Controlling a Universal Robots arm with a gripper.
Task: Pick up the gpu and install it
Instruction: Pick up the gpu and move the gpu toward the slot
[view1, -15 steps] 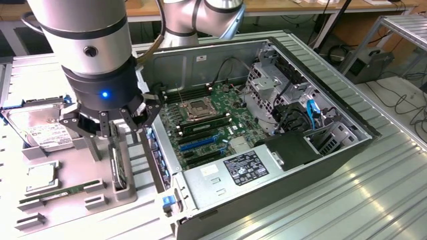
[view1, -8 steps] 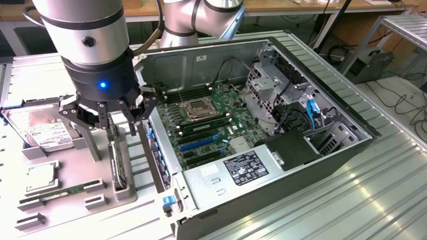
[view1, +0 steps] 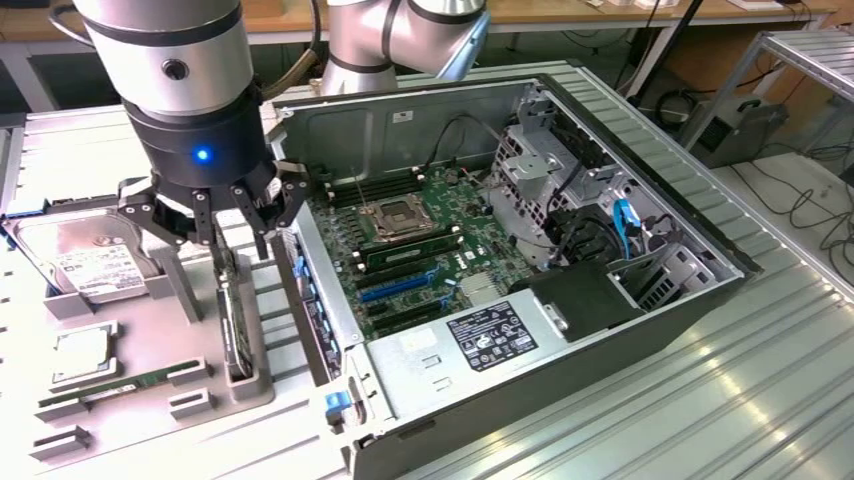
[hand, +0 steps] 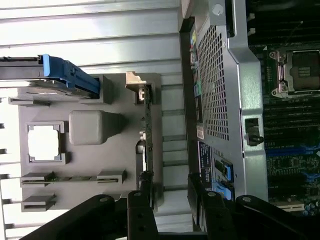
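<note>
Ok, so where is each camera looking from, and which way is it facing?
Exterior view: off the arm, raised, looking obliquely down at the open computer case and the grey parts tray on the exterior view's left; the arm and open gripper show, above the gpu.
Wrist view: on the wrist, looking down past the gripper's fingers at the tray, gpu edge-on, case beside it.
Shared: gripper, gpu, tray, hard drive, case.

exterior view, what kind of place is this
Probably a robotics lab or workshop set up for PC assembly: an open computer case with its motherboard bare sits on a ribbed metal table, beside a grey fixture tray holding a hard drive.
</note>
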